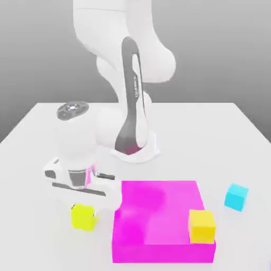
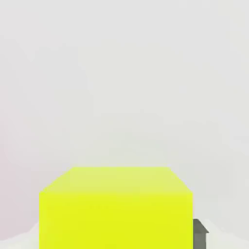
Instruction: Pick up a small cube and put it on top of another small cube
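Lime-yellow cube (image 1: 84, 217): sitting at the exterior view's left, beyond a strip of pale table (image 1: 32, 233) from the magenta block and directly below the hand. The gripper (image 1: 85, 211) is pointing down over it and closing on it, narrowed to the cube's width; a dark fingertip (image 2: 200, 234) is showing right against one side of the cube in the hand view, where the cube is looming large with its upper face and one side face showing. Whether the cube is resting on the table or hanging slightly above it, I am not able to tell. The magenta block (image 1: 156, 219), wide and low, is lying flat to the right of the lime-yellow cube. A golden-orange cube (image 1: 201, 226) is resting on top of the block, at its near right corner. A cyan cube (image 1: 236, 197) is standing on the table farther right, apart from the block and a little farther back than the golden-orange one, turned at an angle. The white arm (image 1: 124, 47) is rising from its base (image 1: 136, 153) on the far side of the block and reaching over toward the left and near, its hand partly covering the lime-yellow cube's upper edge.
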You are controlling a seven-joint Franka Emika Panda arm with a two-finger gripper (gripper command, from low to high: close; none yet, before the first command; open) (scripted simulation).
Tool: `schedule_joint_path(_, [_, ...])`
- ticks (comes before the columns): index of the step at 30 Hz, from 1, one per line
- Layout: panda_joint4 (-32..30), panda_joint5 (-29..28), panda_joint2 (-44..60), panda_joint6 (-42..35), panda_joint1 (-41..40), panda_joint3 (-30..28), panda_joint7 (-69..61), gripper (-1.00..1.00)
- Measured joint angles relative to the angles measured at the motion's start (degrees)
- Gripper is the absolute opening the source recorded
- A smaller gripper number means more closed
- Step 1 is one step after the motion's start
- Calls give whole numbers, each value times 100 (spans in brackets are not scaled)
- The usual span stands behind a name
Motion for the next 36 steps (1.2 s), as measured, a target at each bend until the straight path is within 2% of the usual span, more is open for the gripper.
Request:
schedule_joint_path(7, [-210,-829,-1160,-932,241,-445,609,-100])
schedule_joint_path(9, [-109,-731,-1437,-1162,249,-410,594,-100])
schedule_joint_path(12, [393,-343,-1501,-1397,303,-191,238,-100])
schedule_joint_path(22, [2442,-447,-751,-2397,1619,926,-1332,-100])
schedule_joint_path(29, [3545,-1256,47,-3108,2494,1781,-2285,-100])
schedule_joint_path(31, [3811,-1663,423,-3273,2854,1903,-2515,-100])
schedule_joint_path(34, [4051,-2161,1199,-2948,3232,1822,-2545,-100])
schedule_joint_path(35, [4071,-2217,1316,-2866,3280,1790,-2533,100])
schedule_joint_path(36, [4071,-2217,1316,-2866,3280,1790,-2533,100])
